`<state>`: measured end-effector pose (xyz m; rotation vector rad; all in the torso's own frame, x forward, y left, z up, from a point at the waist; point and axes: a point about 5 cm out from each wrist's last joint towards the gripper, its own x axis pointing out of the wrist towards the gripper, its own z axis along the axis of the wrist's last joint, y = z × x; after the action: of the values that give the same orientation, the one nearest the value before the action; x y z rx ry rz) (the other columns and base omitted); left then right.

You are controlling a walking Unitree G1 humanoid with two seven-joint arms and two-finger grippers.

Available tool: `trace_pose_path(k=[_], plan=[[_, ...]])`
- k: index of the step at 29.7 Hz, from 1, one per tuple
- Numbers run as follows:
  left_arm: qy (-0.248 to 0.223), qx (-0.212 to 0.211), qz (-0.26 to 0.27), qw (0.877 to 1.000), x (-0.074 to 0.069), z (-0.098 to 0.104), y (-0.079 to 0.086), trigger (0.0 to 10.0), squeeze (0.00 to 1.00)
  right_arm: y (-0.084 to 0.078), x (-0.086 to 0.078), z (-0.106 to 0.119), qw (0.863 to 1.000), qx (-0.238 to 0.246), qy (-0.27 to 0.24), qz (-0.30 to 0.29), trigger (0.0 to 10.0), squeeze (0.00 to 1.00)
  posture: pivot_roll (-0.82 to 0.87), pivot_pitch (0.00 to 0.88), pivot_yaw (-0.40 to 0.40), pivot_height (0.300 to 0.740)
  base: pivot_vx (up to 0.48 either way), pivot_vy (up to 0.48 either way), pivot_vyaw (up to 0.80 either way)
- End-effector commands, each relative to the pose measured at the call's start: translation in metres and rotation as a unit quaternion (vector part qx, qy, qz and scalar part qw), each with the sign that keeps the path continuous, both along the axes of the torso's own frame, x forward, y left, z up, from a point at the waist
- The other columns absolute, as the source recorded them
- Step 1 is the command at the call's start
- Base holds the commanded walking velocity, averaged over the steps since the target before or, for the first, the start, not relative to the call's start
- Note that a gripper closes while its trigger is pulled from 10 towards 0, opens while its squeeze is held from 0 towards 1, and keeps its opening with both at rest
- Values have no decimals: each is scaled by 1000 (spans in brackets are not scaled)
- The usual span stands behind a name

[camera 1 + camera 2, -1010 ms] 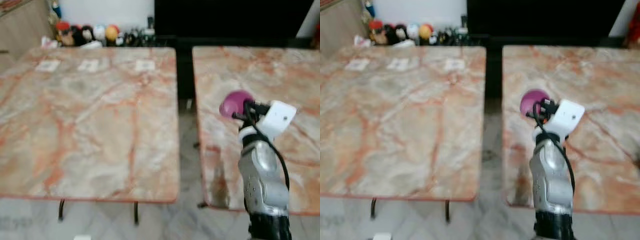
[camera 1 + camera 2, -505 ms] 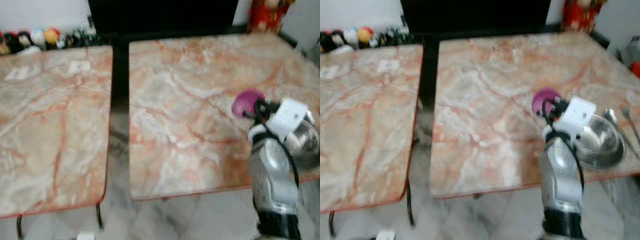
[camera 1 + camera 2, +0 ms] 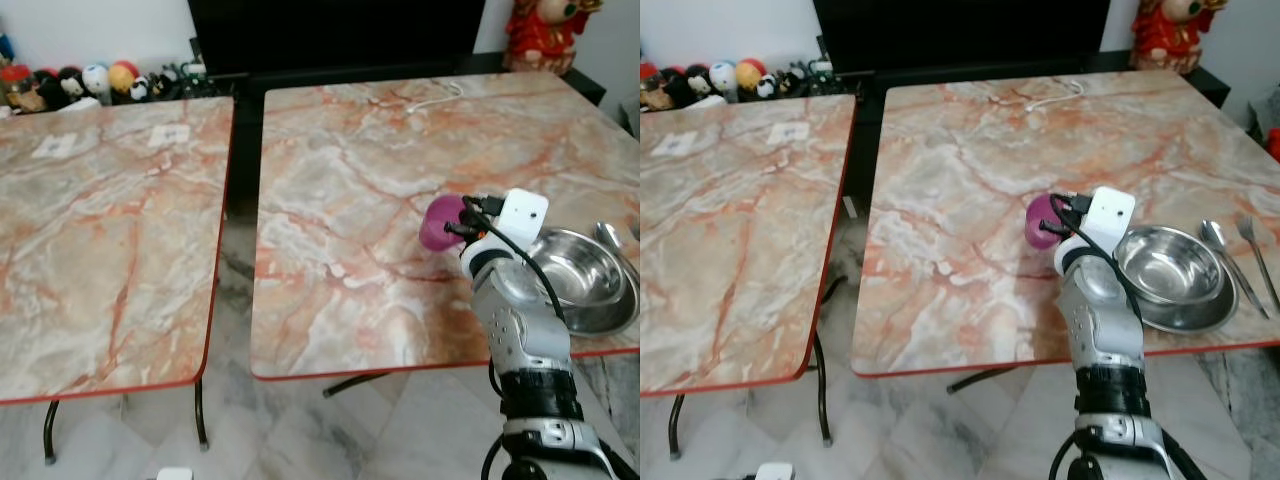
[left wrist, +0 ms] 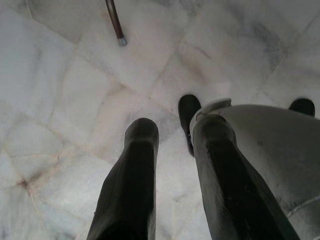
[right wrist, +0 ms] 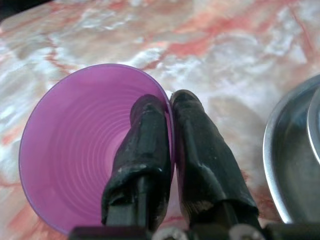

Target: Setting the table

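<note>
Currently in transport: right hand clenched on rim of purple cup, one finger inside, cup held tilted over right bench, just beside steel bowl. Next, judged: upright and set down near bowl, spoon alongside. Left hand idle over floor, slightly parted, empty.

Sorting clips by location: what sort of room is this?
Probably a home dining or living room: two marble-patterned tables, a steel bowl beside cutlery, toy figures along the wall.

No text, label, brand or number can be read on anything here
</note>
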<state>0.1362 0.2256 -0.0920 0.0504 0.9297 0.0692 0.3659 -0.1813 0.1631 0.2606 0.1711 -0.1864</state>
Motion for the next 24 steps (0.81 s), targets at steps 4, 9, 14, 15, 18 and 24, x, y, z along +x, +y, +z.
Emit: trace_pose_path(k=[4,9,14,15,18,24], plan=[[11,1,4,1000,-6,-1,4,10000,0,-3,8,8,998,42,2,-36,10000,0,-82,113,38,740,0,0,0],[11,0,3,1000,-6,-1,4,10000,0,-3,8,6,997,48,9,-55,10000,0,-80,116,39,740,0,0,0],[12,0,3,1000,-6,-2,4,10000,0,-5,8,4,996,51,16,-70,10000,522,-78,118,38,740,0,0,0],[12,0,3,1000,-6,-2,4,10000,0,-8,8,3,996,47,20,-78,10000,502,-78,118,38,740,0,0,0],[12,0,3,1000,-7,-2,4,10000,0,-9,8,3,995,51,22,-84,10000,463,-78,119,38,740,0,0,0],[13,-1,2,1000,-7,-2,5,10000,0,-9,9,5,994,56,21,-92,10000,0,-77,120,39,740,0,0,0]])
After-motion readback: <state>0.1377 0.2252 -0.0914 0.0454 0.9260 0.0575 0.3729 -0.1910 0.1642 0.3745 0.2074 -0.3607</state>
